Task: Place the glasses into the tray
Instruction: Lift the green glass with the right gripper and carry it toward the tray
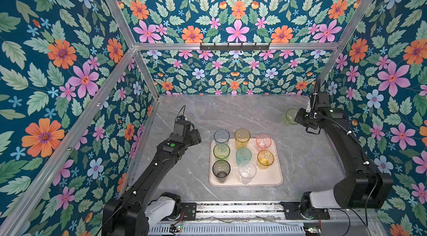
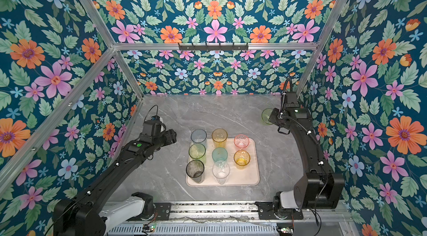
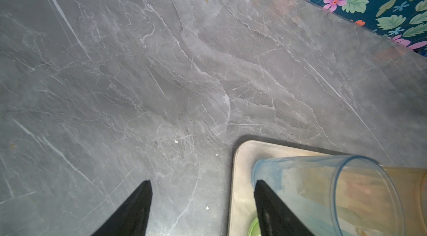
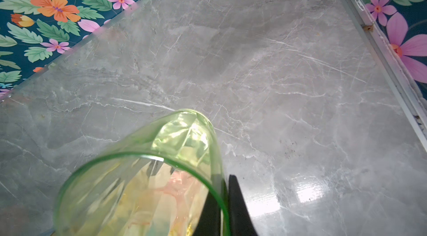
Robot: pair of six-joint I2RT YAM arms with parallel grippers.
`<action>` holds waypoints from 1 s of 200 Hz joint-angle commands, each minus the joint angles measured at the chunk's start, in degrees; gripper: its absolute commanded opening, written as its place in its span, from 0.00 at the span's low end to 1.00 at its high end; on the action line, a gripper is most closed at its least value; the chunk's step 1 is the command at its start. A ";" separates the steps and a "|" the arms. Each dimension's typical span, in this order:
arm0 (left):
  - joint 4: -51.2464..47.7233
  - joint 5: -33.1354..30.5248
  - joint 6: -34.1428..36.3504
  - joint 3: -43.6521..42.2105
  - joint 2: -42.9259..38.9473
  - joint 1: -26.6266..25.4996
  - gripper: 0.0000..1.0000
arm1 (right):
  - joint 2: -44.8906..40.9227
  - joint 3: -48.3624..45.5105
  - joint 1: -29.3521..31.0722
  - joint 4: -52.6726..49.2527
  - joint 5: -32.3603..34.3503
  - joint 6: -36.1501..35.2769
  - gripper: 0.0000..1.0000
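Eight glasses (image 1: 243, 155) upright in tray (image 1: 265, 178) — done. Ninth, green glass (image 4: 143, 177), pinched at rim by right pincer (image 4: 225, 181) over counter (image 4: 277, 61), well apart from tray; carry and set-down left. Idle left pincer (image 3: 202, 182) spread, empty — blue-grey glass (image 3: 323, 188) just beside it.

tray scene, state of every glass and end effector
tray, flat on table, one corner bare
blue-grey glass, upright in tray
tall amber glass, upright in tray
pink glass, upright in tray
yellow-green glass, upright in tray
teal glass, upright in tray
short amber glass, upright in tray
smoky glass, upright in tray
clear glass, upright in tray
green glass, tilted, gripped by rim, off tray
left end effector, open, empty
right end effector, shut on green glass
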 commanded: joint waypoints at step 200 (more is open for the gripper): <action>2.95 0.60 0.00 -0.85 1.66 -0.02 0.73 | -23.08 -24.28 12.34 -16.95 5.99 13.49 0.00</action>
